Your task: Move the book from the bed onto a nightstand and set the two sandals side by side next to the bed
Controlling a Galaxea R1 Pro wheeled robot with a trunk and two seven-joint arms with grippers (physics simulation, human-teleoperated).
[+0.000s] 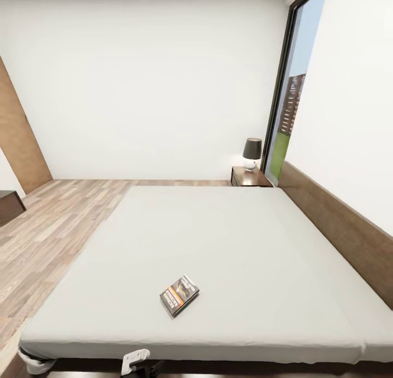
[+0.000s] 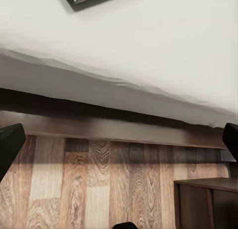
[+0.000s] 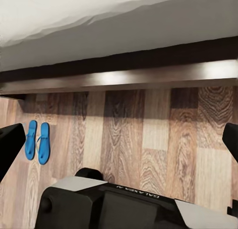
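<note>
Bed [image 1: 229, 236] | book [image 1: 179, 295] flat, long axis diagonal toward headboard | both grippers wide

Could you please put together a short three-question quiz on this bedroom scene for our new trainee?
1. True or false: the book lies on the bed.
2. How do the two blue sandals lie on the wood floor?
A. Side by side
B. Stacked
C. Far apart
3. Fill in: a lamp with a dark shade stands on the ______ beside the window.

Key
1. True.
2. A.
3. nightstand.
</note>
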